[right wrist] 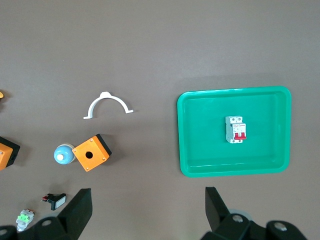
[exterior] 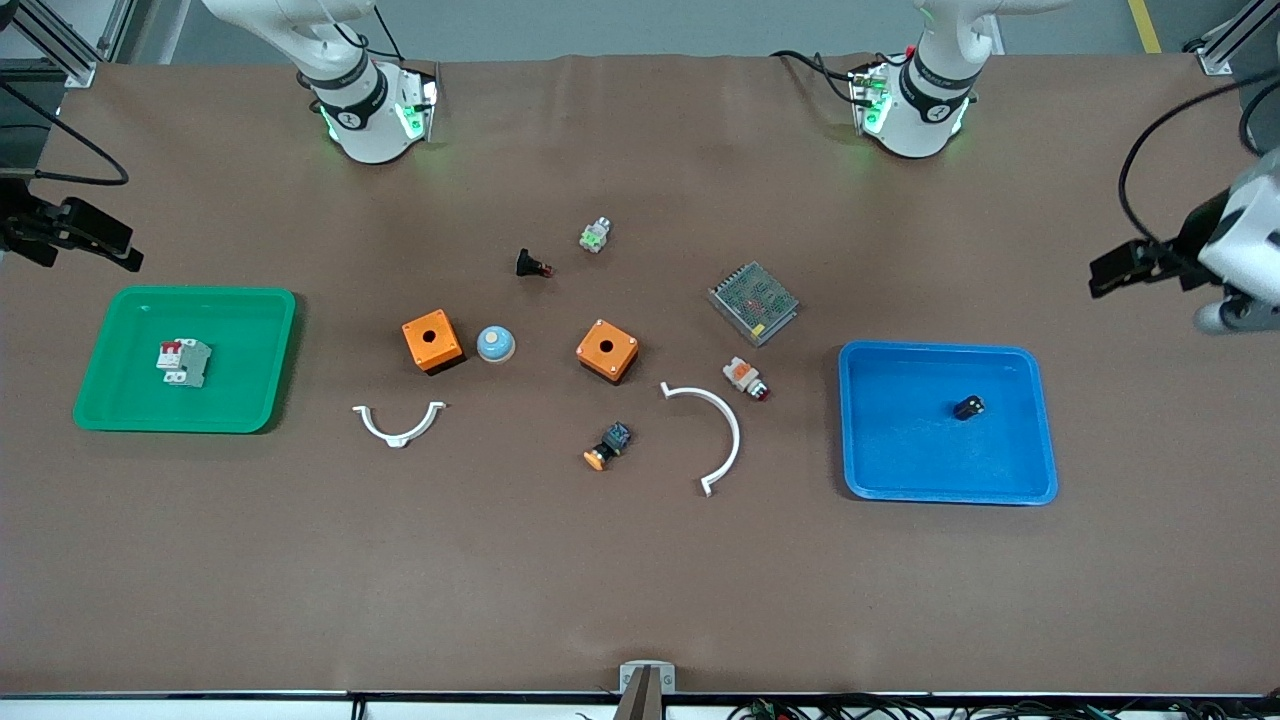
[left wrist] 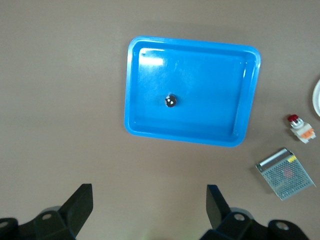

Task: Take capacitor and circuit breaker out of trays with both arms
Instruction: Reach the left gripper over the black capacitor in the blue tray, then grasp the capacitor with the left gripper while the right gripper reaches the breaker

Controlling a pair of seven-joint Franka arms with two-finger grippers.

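Observation:
The capacitor [exterior: 968,407], a tiny black cylinder, lies in the blue tray [exterior: 1045,440] toward the left arm's end of the table. It also shows in the left wrist view [left wrist: 171,100], inside the tray [left wrist: 190,136]. The breaker [exterior: 183,362], a white-grey block with red toggles, lies in the green tray [exterior: 250,400] toward the right arm's end. It also shows in the right wrist view [right wrist: 236,129], inside that tray [right wrist: 230,170]. My left gripper [exterior: 1130,268] [left wrist: 149,192] is open and empty, high above the table beside the blue tray. My right gripper [exterior: 90,240] [right wrist: 148,195] is open and empty, high beside the green tray.
Between the trays lie two orange boxes [exterior: 432,340] [exterior: 607,351], a blue dome [exterior: 495,344], two white curved clips [exterior: 398,424] [exterior: 715,435], a mesh power supply [exterior: 753,302], a black push-button [exterior: 533,265], a white-orange indicator [exterior: 746,377] and a black-blue button [exterior: 608,446].

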